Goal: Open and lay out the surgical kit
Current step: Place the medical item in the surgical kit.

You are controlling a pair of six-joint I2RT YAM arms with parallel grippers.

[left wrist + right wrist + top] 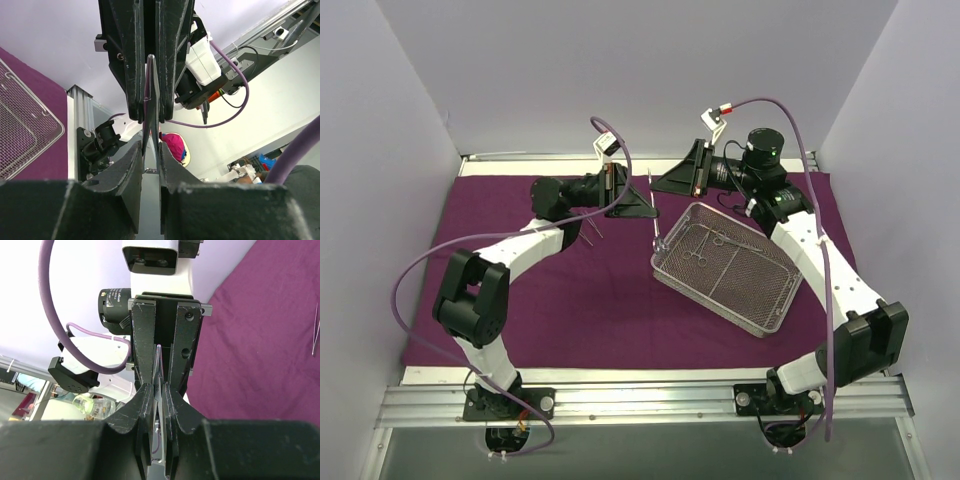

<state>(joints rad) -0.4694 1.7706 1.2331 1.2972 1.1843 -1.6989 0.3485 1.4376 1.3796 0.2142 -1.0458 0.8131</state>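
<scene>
Closest in, the left gripper is straddling the middle of a thin silver instrument, its fingers sitting narrowly on either side of the flat blade. They are already pinching it. Straight ahead of those fingertips, the right gripper is facing back tip to tip and clamping one end of the same instrument, jaws drawn tight on it in its own wrist view. So the instrument's long axis is running across the line between the two hands, up off the table, and both arms are equally near it. This is looking like a hand-over, and the coming move is turning on the left keeping a firm pinch as the right lets go. Back beside the left wrist, another thin silver piece is lying on the purple cloth, which is lying spread flat under both arms. Farthest off, beyond and beside the right gripper, the wire-mesh tray is resting on the cloth with forceps lying in it.
</scene>
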